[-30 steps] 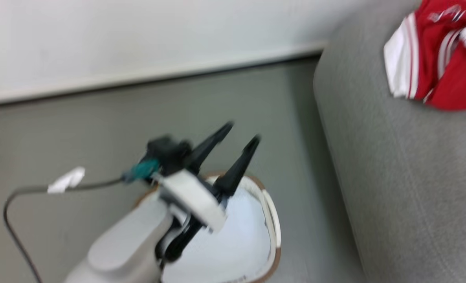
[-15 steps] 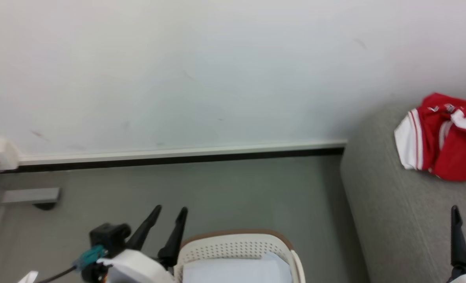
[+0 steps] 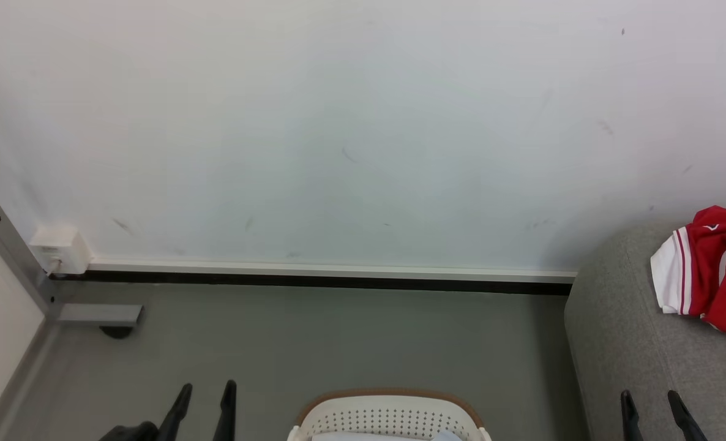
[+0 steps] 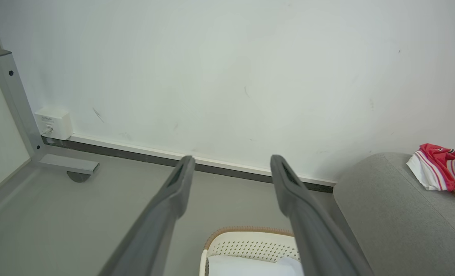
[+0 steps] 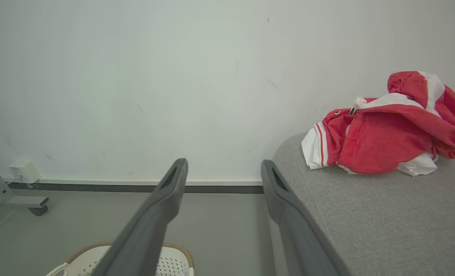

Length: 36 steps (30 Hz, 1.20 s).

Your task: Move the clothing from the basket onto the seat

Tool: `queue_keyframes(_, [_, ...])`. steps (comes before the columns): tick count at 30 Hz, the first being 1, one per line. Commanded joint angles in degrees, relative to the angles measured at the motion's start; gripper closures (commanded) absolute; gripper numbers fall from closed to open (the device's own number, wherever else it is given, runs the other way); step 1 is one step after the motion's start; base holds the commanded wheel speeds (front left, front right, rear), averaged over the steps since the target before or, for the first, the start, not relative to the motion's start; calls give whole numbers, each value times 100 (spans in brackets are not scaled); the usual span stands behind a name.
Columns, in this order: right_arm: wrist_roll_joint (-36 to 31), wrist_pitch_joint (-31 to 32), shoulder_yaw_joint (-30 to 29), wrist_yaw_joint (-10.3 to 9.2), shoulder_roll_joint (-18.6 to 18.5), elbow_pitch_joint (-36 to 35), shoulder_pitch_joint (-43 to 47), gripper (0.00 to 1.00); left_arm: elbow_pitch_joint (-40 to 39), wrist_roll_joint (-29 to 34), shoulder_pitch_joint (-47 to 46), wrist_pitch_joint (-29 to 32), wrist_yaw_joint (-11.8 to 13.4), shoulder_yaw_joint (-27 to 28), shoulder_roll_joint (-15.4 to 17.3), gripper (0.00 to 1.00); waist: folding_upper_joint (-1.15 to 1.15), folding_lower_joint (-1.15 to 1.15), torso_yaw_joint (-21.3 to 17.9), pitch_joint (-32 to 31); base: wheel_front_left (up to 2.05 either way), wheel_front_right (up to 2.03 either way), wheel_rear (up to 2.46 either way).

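Head view, left gripper (image 3: 206,404): lower left over the grey floor (image 3: 338,343), jaws spread wide, holding nothing.
Head view, right gripper (image 3: 651,413): lower right, over the front of the seat (image 3: 626,343), jaws wide apart and empty.
Head view, basket (image 3: 390,393): bottom centre on the floor between the two grippers, touching neither.
Head view, clothing (image 3: 709,269): a crumpled red-and-white heap on the seat at the right edge, well apart from the basket.
Left wrist view, fingers (image 4: 162,218): parted, with nothing between them.
Left wrist view, basket: low between the fingers, with a pale sheet (image 4: 246,265) inside that I cannot identify.
Left wrist view, metal frame leg (image 4: 14,99): left, beside a white socket box (image 4: 53,122) on the wall (image 4: 227,69).
Right wrist view, fingers (image 5: 147,226): parted and empty.
Right wrist view, clothing: bunched on the seat against the wall.
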Motion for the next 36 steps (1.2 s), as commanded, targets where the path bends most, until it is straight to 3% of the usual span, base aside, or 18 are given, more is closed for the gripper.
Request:
queue_keyframes(1, [-50,-17,0,-15,-8,-1,90,0,-12,229,165,-1,-103,158,-85,0,0,1,-10,-15,0,0,0])
queue_keyframes(8, [-88,-18,140,-15,35,60,195,0,-62,856,327,-1,-536,772,-487,0,0,1,-59,-39,0,0,0])
queue_keyframes(18, [-121,-18,337,-15,46,141,94,0,94,1144,352,-2,-878,1162,-828,0,0,1,-120,-55,0,0,0])
queue_keyframes(19, [-78,0,348,0,45,131,102,100,91,1165,287,2,-879,1147,-839,100,0,1,-121,-55,0,0,0])
queue_keyframes(24, [21,52,349,0,72,285,120,100,268,1075,319,47,-878,1135,-874,100,0,1,-127,-52,0,0,0])
queue_keyframes(36, [1321,398,226,-1,67,228,-91,100,220,-154,153,398,-896,1308,-893,100,0,1,-165,-6,0,0,0])
